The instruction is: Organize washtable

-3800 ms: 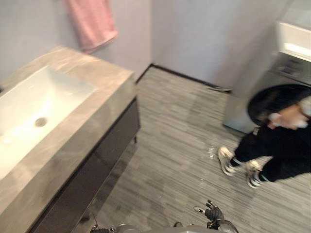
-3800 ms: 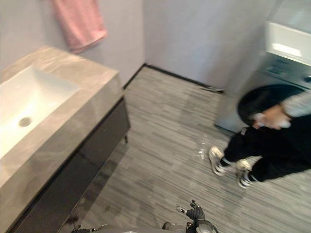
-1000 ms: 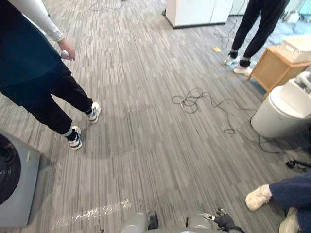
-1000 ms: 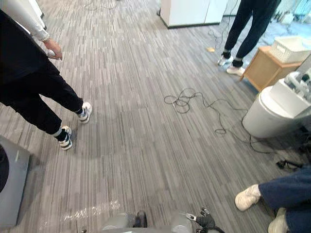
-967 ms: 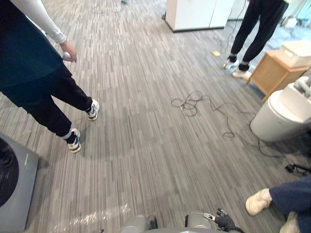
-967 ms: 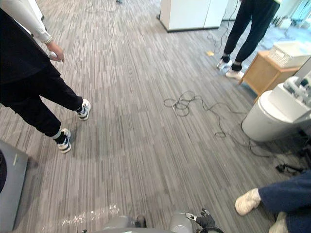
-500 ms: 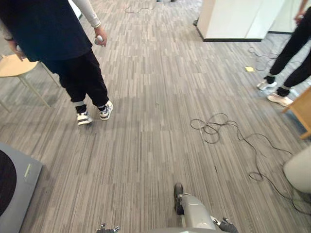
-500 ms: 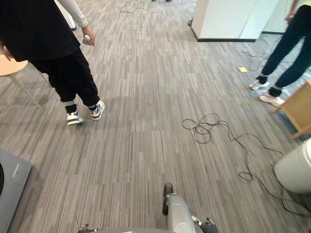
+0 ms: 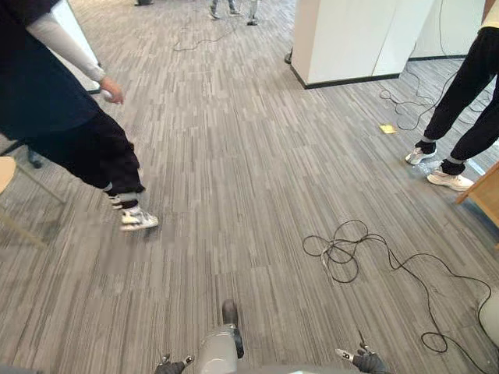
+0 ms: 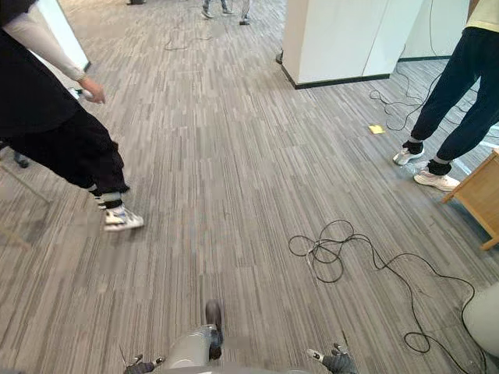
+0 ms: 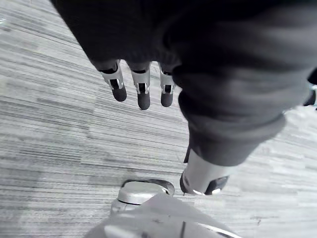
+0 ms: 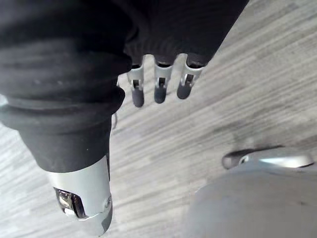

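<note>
I look down at grey striped carpet floor [image 9: 234,156]. My left hand [image 9: 168,364] hangs low at the bottom edge of the eye views; in the left wrist view its fingers [image 11: 142,91] point straight down with nothing in them. My right hand [image 9: 365,361] hangs at the bottom right, and its fingers [image 12: 158,87] are likewise straight and hold nothing. Both hands are open above bare floor.
A person in dark clothes [image 9: 54,109] steps at the left beside a pale stool [image 9: 5,173]. Another person's legs [image 9: 468,101] stand at the right. A black cable [image 9: 343,253] loops on the floor. A white pillar [image 9: 351,39], wooden furniture [image 9: 487,195] and a white toilet [image 9: 492,315] border the room.
The camera has swung away from the washtable and washing machine to open floor. The person at the left has taken a step. Both hands still hang low and open.
</note>
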Available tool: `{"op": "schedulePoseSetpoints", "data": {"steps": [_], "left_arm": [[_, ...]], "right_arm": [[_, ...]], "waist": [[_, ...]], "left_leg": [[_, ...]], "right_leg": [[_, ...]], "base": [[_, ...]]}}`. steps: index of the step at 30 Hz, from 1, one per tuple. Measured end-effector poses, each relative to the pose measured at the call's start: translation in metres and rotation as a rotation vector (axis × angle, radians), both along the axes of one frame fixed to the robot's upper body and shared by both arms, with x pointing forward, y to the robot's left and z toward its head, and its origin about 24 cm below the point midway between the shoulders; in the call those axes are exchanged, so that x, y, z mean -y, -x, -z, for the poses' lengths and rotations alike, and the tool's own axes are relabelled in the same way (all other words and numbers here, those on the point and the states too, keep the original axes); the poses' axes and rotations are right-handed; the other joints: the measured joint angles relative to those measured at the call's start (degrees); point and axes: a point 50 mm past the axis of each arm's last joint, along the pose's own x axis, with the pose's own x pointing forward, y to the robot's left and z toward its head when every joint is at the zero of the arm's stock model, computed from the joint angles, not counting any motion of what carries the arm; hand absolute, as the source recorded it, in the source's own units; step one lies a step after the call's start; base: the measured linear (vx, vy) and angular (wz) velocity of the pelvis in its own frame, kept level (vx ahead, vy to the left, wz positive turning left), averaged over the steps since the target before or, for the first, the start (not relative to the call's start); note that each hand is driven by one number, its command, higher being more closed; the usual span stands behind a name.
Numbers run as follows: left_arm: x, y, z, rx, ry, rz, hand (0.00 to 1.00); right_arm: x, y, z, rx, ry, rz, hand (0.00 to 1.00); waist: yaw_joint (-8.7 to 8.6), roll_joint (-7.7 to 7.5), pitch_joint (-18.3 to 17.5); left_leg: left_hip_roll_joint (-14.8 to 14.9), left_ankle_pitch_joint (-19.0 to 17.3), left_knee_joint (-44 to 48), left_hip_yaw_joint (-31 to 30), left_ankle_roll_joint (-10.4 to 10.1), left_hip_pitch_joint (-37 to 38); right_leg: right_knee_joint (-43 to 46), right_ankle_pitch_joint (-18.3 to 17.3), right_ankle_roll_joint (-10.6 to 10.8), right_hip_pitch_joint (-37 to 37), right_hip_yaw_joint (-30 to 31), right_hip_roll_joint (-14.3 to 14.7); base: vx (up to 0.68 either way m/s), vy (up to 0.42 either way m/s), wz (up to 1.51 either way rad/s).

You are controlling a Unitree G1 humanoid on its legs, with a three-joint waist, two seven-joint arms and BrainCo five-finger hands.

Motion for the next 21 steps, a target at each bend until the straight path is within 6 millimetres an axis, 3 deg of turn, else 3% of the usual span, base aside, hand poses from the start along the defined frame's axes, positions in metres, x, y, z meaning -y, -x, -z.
{"op": "schedulePoseSetpoints", "data": {"steps": [1,3,5,7,9,11,14,16,17,18,19,20,21], "left_arm": [[0.001,-0.001,0.000,-0.011,-0.001,0.030,0.00],[0.003,-0.005,0.001,-0.011,0.001,0.066,0.00],[0.005,-0.010,0.000,-0.001,0.004,0.077,0.00],[0.007,-0.016,0.000,0.018,0.009,0.069,0.00],[0.010,-0.016,0.001,0.022,0.017,0.058,0.00],[0.018,-0.019,0.001,0.047,0.036,0.017,0.00],[0.017,-0.018,0.001,0.060,0.039,-0.037,0.00],[0.024,-0.014,0.003,0.056,0.060,-0.060,0.00],[0.024,-0.014,0.003,0.062,0.064,-0.068,0.00],[0.026,-0.015,0.002,0.077,0.078,-0.099,0.00],[0.027,-0.018,0.002,0.094,0.090,-0.131,0.00],[0.026,-0.017,0.002,0.096,0.090,-0.149,0.00],[0.028,-0.016,0.003,0.096,0.098,-0.181,0.00]], "right_arm": [[0.001,-0.001,0.000,0.004,0.002,0.009,0.00],[0.003,-0.001,-0.001,0.006,0.005,0.003,0.00],[0.006,-0.004,-0.002,0.020,0.003,-0.005,0.00],[0.008,-0.006,-0.003,0.034,0.011,0.006,0.00],[0.012,-0.007,-0.005,0.046,0.022,0.015,0.00],[0.016,-0.007,-0.007,0.059,0.038,0.017,0.00],[0.014,-0.009,-0.007,0.069,0.041,0.019,0.00],[0.019,-0.006,-0.008,0.065,0.048,0.008,0.00],[0.019,-0.007,-0.008,0.064,0.048,0.006,0.00],[0.022,-0.006,-0.008,0.057,0.055,-0.002,0.00],[0.025,-0.007,-0.009,0.060,0.064,-0.004,0.00],[0.027,-0.007,-0.010,0.060,0.069,-0.005,0.00],[0.032,-0.008,-0.011,0.059,0.081,-0.010,0.00]], "waist": [[-0.59,0.08,0.2],[-0.63,0.77,0.6],[-0.96,1.65,0.7],[-1.02,2.29,0.9],[-1.00,3.26,1.5],[-0.69,5.26,1.9],[-0.74,4.68,2.1],[-0.87,6.20,1.1],[-0.94,6.13,1.0],[-0.93,6.43,0.8],[-0.94,7.32,1.3],[-0.88,7.39,2.0],[-0.69,8.73,2.6]], "left_leg": [[-0.9,-1.9,-0.7,-0.1,0.6,3.8],[-1.4,-3.2,-3.1,-0.6,1.2,9.1],[-1.4,-4.3,-7.6,-1.2,1.5,15.4],[-1.3,-5.7,-8.4,-2.0,1.4,18.4],[-0.7,-7.5,-8.2,-3.0,0.9,20.5],[1.0,-11.7,-5.8,-4.5,-1.1,21.8],[1.6,-17.0,-4.5,-6.1,-3.7,26.2],[4.4,-18.4,-4.7,-6.9,-5.7,29.4],[5.2,-18.4,-2.1,-7.0,-5.7,29.2],[7.5,-17.5,7.5,-6.9,-7.2,25.8],[10.0,-13.2,22.6,-7.1,-10.1,19.5],[12.1,-10.0,30.3,-6.9,-10.4,16.1],[17.0,-7.6,42.3,-3.8,-9.7,11.7]], "right_leg": [[8.8,2.5,1.5,-3.1,-1.1,-0.9],[13.7,-0.9,-2.0,-6.2,-4.7,-0.9],[7.5,-6.4,-3.9,-10.3,-11.2,-0.4],[-5.4,-7.2,-3.9,-12.9,-13.5,0.3],[-15.5,-6.1,-4.2,-13.6,-14.0,0.6],[-30.2,0.2,-4.5,-14.0,-13.4,1.4],[-32.5,5.7,-5.1,-14.1,-12.4,0.3],[-26.6,7.1,-4.9,-14.1,-13.4,1.9],[-24.8,6.6,-5.6,-14.1,-13.6,2.6],[-23.6,4.3,-6.5,-12.8,-14.4,4.1],[-23.9,2.4,-7.4,-10.5,-15.1,5.9],[-24.5,1.7,-8.0,-9.0,-15.3,6.8],[-26.4,0.8,-9.2,-4.9,-15.2,9.2]], "base": [[0.64,0.316,0.06],[0.48,0.227,0.00],[0.38,0.133,0.15],[0.41,0.042,0.25],[0.36,-0.004,0.28],[0.40,-0.029,0.28],[0.59,-0.206,0.25],[0.60,-0.282,0.24],[0.59,-0.322,0.17],[0.56,-0.353,0.04],[0.54,-0.350,-0.04],[0.52,-0.301,-0.18],[0.51,-0.240,-0.38]]}}
